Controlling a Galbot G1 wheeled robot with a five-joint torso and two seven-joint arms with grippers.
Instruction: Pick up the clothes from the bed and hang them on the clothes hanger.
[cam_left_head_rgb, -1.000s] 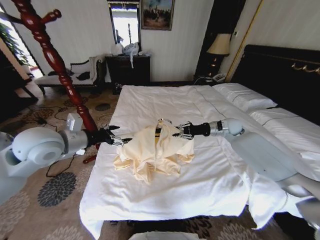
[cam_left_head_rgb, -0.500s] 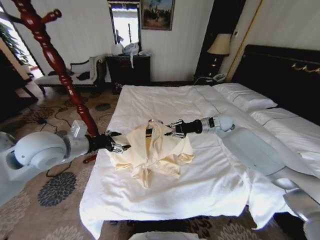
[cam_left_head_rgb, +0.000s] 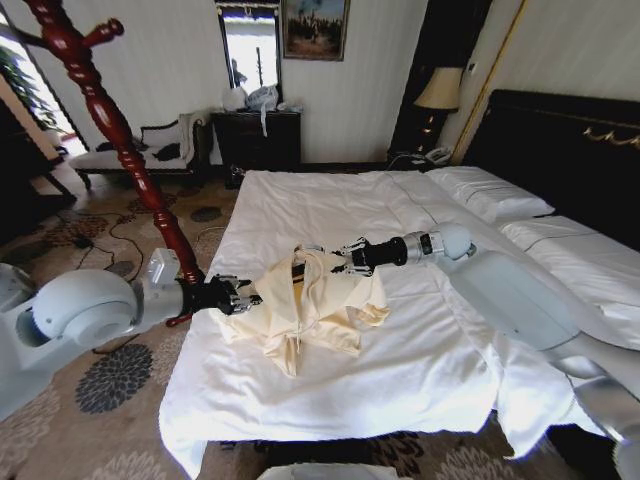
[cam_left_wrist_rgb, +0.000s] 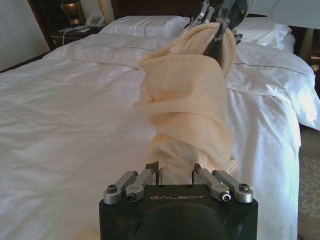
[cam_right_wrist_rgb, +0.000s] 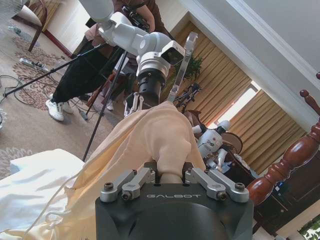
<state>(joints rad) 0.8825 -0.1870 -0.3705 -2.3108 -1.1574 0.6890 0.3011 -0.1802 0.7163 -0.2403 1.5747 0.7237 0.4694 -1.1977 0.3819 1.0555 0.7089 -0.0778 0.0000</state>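
Two grippers, left (cam_left_head_rgb: 243, 296) and right (cam_left_head_rgb: 338, 264), fingers clamped on shirt | soft cream shirt (cam_left_head_rgb: 305, 310) bunched, creased, above wrinkled white bed (cam_left_head_rgb: 420, 370)

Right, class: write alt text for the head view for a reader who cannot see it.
Two robot arms hold a cream-yellow shirt bunched above a white bed, the left tool gripping its left side and the right tool its collar end. A red-brown coat stand rises at left.
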